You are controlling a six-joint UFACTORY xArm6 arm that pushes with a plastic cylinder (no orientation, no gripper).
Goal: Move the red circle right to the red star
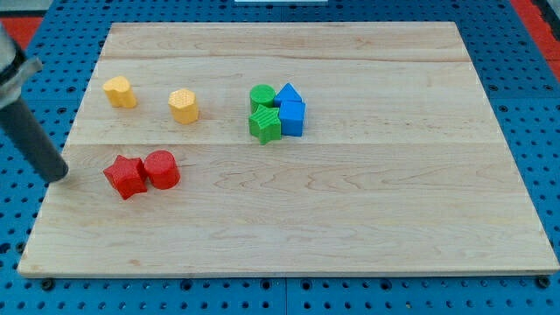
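While my tip [59,173] rests left of the red star block [125,177], the red circle block [162,169] touches the star's right. No jaws exist on this rod.

A single camera looks down at a slant from beyond the wooden board's [350,219] near edge, framing it whole.

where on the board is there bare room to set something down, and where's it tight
Free: the board's whole right side past the blue blocks, and the bottom strip below the red star and red circle. Crowded: the green and blue cluster. My tip sits left of the star.
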